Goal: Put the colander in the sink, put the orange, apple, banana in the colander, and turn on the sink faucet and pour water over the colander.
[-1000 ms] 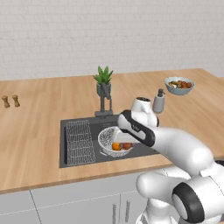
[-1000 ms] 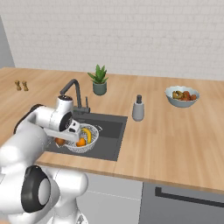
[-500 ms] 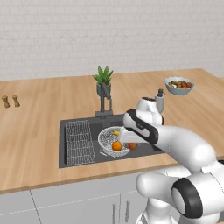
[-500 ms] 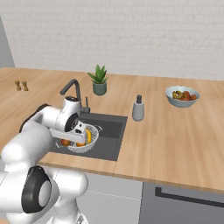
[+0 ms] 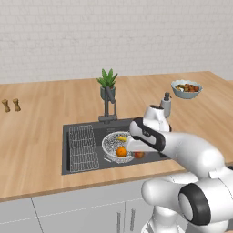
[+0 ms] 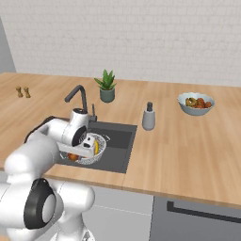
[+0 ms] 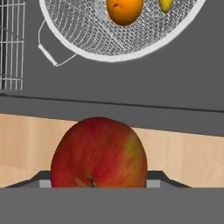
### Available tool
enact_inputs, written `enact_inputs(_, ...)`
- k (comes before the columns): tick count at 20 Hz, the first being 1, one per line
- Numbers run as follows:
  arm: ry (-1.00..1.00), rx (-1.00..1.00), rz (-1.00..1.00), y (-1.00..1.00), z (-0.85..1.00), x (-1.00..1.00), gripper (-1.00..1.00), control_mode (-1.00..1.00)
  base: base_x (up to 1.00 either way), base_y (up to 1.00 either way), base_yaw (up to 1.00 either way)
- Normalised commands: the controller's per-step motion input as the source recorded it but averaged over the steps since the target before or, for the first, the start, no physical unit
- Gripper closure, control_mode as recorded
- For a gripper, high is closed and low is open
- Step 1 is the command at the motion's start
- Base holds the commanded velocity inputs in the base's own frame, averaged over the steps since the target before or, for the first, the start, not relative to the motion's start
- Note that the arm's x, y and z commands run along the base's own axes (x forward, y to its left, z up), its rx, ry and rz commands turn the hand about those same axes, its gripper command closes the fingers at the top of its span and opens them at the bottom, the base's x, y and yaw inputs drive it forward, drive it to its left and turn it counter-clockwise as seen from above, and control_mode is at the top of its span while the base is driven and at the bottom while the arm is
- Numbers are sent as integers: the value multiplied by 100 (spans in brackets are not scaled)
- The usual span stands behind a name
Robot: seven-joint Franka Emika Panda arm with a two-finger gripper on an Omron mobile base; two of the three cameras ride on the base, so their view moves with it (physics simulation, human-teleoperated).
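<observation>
The red-and-yellow apple (image 7: 99,155) sits close in the hand view, with my gripper (image 7: 99,177) shut on it and the grey fingers covering its lower part. In the left base view the gripper (image 5: 138,153) holds the apple (image 5: 139,155) in the air over the counter's front edge, in front of the dark sink (image 5: 82,132) and the mesh colander (image 5: 109,144). The colander (image 7: 131,41) rests in the sink and holds the orange (image 7: 124,9) and the banana (image 7: 166,4). The dark faucet (image 5: 108,102) stands behind the basin; no water shows.
A flat wire rack (image 5: 83,146) lies in the sink's left half. A potted plant (image 5: 107,84) stands behind the faucet and a soap dispenser (image 5: 166,104) to its right. A pale bowl of fruit (image 5: 186,88) is at the far right, and two small shakers (image 5: 11,105) at the far left.
My hand has drifted slightly to the right along the sink's front side with the apple still in it. The colander, orange and banana have not moved.
</observation>
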Motion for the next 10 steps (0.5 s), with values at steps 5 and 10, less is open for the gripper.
enact_inputs(5, -2, 0, 0, -1, 0, 50, 100, -100, 0, 0, 0)
enact_inputs(10, -1, 0, 0, 0, -10, 75, 100, -100, 0, 0, 0)
